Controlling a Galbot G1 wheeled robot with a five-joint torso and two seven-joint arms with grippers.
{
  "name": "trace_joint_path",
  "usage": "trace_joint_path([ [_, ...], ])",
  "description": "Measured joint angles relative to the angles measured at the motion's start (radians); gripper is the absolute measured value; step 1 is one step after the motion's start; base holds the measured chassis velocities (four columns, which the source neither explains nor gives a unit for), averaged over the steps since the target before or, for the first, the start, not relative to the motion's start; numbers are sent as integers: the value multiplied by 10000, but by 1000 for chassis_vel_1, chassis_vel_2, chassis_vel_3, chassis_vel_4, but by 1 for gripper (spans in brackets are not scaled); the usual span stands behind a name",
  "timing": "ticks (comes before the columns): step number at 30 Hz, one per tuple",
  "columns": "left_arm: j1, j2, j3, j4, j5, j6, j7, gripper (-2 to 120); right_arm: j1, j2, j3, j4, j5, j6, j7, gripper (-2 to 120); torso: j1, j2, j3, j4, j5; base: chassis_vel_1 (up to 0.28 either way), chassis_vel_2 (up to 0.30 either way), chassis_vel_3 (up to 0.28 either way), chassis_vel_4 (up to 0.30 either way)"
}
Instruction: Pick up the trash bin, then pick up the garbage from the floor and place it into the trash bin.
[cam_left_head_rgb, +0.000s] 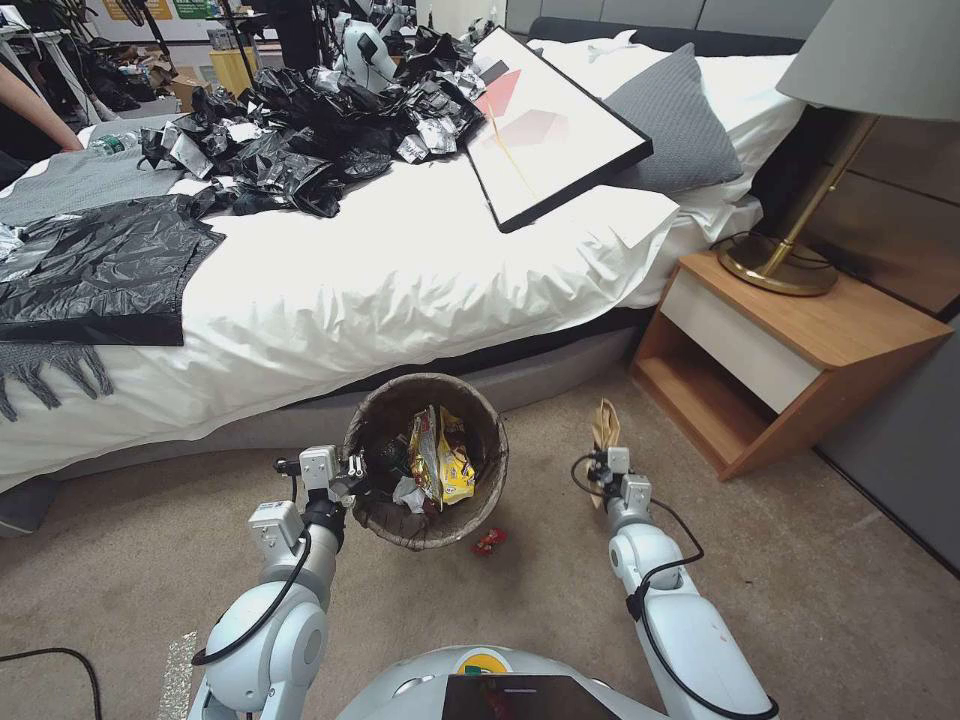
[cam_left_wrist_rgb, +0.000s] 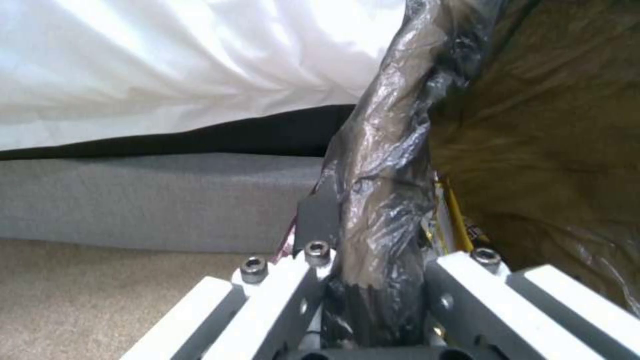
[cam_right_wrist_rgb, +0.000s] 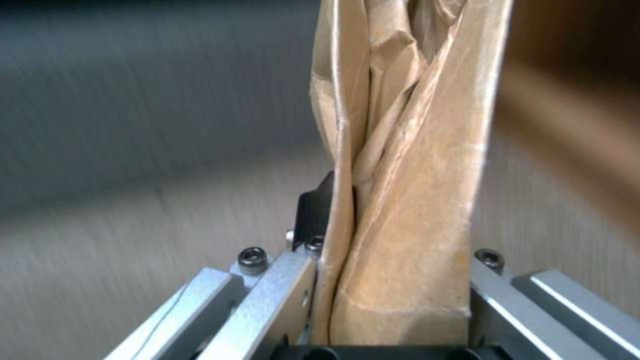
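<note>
Open carpet (cam_left_head_rgb: 560, 600) lies between the two arms and off to the right. The bed (cam_left_head_rgb: 400, 280) closes off the far side just behind the trash bin (cam_left_head_rgb: 425, 460), and the nightstand (cam_left_head_rgb: 780, 350) blocks the far right. A small red wrapper (cam_left_head_rgb: 489, 541) lies beside the bin's near edge.

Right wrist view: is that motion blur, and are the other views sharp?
Right wrist view: background streaked, while the brown paper scrap in the right claw stays fairly crisp. Left wrist view: soft overall, bed sheet washed out, glare on the trash bin liner clamped in the left claw. Head view: sharp, with wide-angle bending at the edges.
</note>
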Motion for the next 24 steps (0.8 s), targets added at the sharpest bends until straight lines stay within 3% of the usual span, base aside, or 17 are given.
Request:
trace_joint_path([
  [6,-3,-6,10,5,8,0,2,2,-264,3,-41,957,7,71,123,3,0,0,-1,-1,-4,0,0,0,0],
  [9,2,-7,6,9,14,0,3,2,-453,25,-136,1833,-66,549,201,3,0,0,-1,-3,-1,0,0,0,0],
  [11,13,-12,2,26,18,0,2,2,-534,39,-363,3087,-135,1947,-63,3,0,0,-2,2,-2,0,0,0,0],
  [12,13,-12,2,26,18,0,2,2,-534,39,-363,3087,-135,1947,-63,3,0,0,-2,2,-2,0,0,0,0],
  [15,6,-18,39,67,20,45,-5,2,-640,-8,-693,4596,64,3187,-1189,3,0,1,-2,1,-4,0,0,0,0],
  [19,3,-14,82,112,53,76,-9,2,-754,-42,-1041,5549,211,3486,-1891,3,0,0,-2,-1,-2,0,0,0,0],
  [24,7,-8,200,157,140,90,-7,2,-793,-292,-2111,6853,599,4286,-3549,3,0,1,-2,0,-2,0,0,0,0],
])
